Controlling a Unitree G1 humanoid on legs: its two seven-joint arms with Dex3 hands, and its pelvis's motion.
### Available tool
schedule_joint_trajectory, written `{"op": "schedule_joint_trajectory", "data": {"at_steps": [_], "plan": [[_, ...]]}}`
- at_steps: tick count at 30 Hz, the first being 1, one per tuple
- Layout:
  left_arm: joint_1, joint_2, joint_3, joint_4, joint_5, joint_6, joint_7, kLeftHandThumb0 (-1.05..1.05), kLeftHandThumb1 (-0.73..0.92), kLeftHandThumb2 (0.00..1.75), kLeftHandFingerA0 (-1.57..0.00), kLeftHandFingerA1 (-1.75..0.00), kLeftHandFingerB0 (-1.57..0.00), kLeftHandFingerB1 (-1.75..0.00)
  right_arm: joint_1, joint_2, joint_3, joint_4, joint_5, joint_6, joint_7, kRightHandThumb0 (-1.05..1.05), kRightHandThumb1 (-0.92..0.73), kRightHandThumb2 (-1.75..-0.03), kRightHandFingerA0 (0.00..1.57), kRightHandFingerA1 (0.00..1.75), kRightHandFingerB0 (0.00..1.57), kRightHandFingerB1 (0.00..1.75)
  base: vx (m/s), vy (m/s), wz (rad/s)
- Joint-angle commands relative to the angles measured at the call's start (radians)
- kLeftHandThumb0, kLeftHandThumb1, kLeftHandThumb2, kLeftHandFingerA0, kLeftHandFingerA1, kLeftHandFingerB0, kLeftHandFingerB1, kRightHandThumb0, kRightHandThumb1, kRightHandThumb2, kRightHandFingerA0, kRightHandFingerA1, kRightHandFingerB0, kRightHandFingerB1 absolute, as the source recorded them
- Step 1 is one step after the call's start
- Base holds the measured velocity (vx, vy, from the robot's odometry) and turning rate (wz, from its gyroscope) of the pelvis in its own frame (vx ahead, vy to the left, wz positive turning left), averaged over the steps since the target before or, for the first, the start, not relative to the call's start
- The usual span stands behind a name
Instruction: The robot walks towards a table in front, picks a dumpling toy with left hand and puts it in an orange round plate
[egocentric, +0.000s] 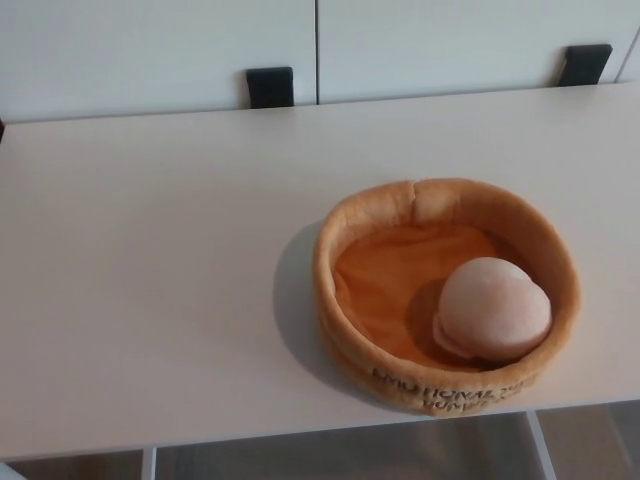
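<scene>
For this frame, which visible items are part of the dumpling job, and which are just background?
Part of the job:
- dumpling toy, lying inside the plate
- orange round plate, on the table

Just background:
- two black brackets behind the table's far edge
- white wall panels

No robot hand is in view.

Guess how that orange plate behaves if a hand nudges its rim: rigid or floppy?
Probably floppy: the orange plate looks like padded fabric, with a dented seam at its far rim. Likely light, so a push may slide it across the smooth table. The dumpling toy inside would probably ride along.
</scene>
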Motion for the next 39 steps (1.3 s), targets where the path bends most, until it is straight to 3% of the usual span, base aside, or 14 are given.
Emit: {"op": "schedule_joint_trajectory", "data": {"at_steps": [1, 4, 10, 11, 12, 16, 17, 20, 21, 27, 28, 29, 31, 39], "plan": [[-0.485, -0.063, -0.298, 0.679, 0.255, 0.084, 0.393, -0.45, 0.59, 0.57, -0.46, -0.47, -0.56, -0.47, 0.030, -0.003, -0.006, 0.000, -0.006, -0.039, -0.017, -0.25, -0.61, -0.59, 0.68, 0.48, 0.46, 0.39, 0.00, 0.000, 0.00], [-0.489, -0.084, -0.262, 0.700, 0.188, 0.136, 0.441, -0.43, 0.63, 0.59, -0.50, -0.61, -0.75, -0.57, 0.031, 0.007, -0.004, 0.003, -0.008, -0.038, -0.018, -0.23, -0.58, -0.57, 0.67, 0.48, 0.45, 0.38, 0.00, 0.000, 0.00], [-0.548, -0.155, -0.284, 0.892, 0.161, 0.132, 0.689, -0.46, 0.69, 0.60, -0.57, -0.60, -0.54, -0.47, 0.013, 0.001, 0.004, 0.010, -0.018, -0.032, -0.020, -0.36, -0.51, -0.70, 0.58, 0.54, 0.37, 0.44, 0.00, 0.000, 0.00], [-0.541, -0.150, -0.263, 0.904, 0.121, 0.081, 0.649, -0.46, 0.59, 0.90, -0.50, -0.65, -0.34, -0.53, 0.011, -0.002, -0.005, 0.012, -0.009, -0.033, -0.010, -0.36, -0.50, -0.70, 0.58, 0.55, 0.36, 0.44, 0.00, 0.000, 0.00], [-0.542, -0.146, -0.254, 0.920, 0.094, 0.052, 0.628, -0.43, 0.73, 0.62, -0.55, -0.50, -0.40, -0.37, 0.008, -0.007, -0.009, 0.009, -0.004, -0.034, 0.001, -0.37, -0.49, -0.70, 0.56, 0.54, 0.36, 0.44, 0.00, 0.000, 0.00], [-0.558, -0.143, -0.269, 0.957, 0.080, 0.037, 0.642, -0.43, 0.73, 0.62, -0.55, -0.50, -0.40, -0.37, 0.007, -0.009, -0.009, 0.007, -0.004, -0.035, 0.003, -0.37, -0.49, -0.70, 0.56, 0.54, 0.36, 0.44, 0.00, 0.000, 0.00], [-0.559, -0.128, -0.271, 0.963, 0.072, 0.011, 0.629, -0.49, 0.59, 0.91, -0.49, -0.61, -0.33, -0.51, -0.004, -0.007, 0.000, 0.001, -0.013, -0.035, -0.005, -0.37, -0.52, -0.72, 0.58, 0.55, 0.35, 0.44, 0.00, 0.000, 0.00], [-0.571, -0.124, -0.285, 0.989, 0.062, -0.002, 0.641, -0.49, 0.59, 0.91, -0.49, -0.61, -0.33, -0.51, -0.005, -0.007, 0.001, 0.000, -0.014, -0.035, -0.006, -0.37, -0.52, -0.72, 0.58, 0.55, 0.35, 0.44, 0.00, 0.000, 0.00], [-0.570, -0.125, -0.296, 0.995, 0.065, -0.005, 0.644, -0.44, 0.77, 0.63, -0.54, -0.48, -0.41, -0.39, -0.004, -0.008, 0.003, 0.000, -0.015, -0.036, -0.004, -0.37, -0.52, -0.72, 0.56, 0.54, 0.37, 0.45, 0.00, 0.000, 0.00], [-0.598, -0.140, -0.337, 1.039, 0.060, -0.001, 0.685, -0.42, 0.76, 0.62, -0.56, -0.50, -0.40, -0.38, -0.010, -0.017, 0.003, -0.005, -0.015, -0.035, 0.000, -0.37, -0.52, -0.72, 0.56, 0.54, 0.37, 0.44, 0.00, 0.000, 0.00], [-0.606, -0.141, -0.345, 1.046, 0.062, -0.001, 0.691, -0.49, 0.60, 0.91, -0.49, -0.60, -0.36, -0.52, -0.014, -0.018, 0.003, -0.006, -0.015, -0.036, 0.002, -0.37, -0.52, -0.72, 0.56, 0.54, 0.36, 0.45, 0.00, 0.000, 0.00], [-0.610, -0.139, -0.354, 1.055, 0.062, -0.006, 0.698, -0.49, 0.60, 0.91, -0.49, -0.60, -0.36, -0.52, -0.015, -0.018, 0.005, -0.005, -0.017, -0.037, 0.002, -0.37, -0.52, -0.72, 0.56, 0.54, 0.36, 0.45, 0.00, 0.000, 0.00], [-0.619, -0.135, -0.363, 1.065, 0.052, -0.009, 0.692, -0.46, 0.74, 0.62, -0.54, -0.48, -0.41, -0.38, -0.017, -0.019, 0.001, -0.005, -0.013, -0.038, 0.010, -0.36, -0.51, -0.71, 0.56, 0.54, 0.36, 0.45, 0.00, 0.000, 0.00], [-0.636, -0.123, -0.405, 1.085, 0.023, -0.024, 0.701, -0.46, 0.77, 0.62, -0.54, -0.50, -0.41, -0.38, -0.027, -0.017, -0.001, 0.001, -0.014, -0.032, 0.004, -0.36, -0.51, -0.71, 0.57, 0.54, 0.38, 0.45, 0.00, 0.000, 0.00]]}}
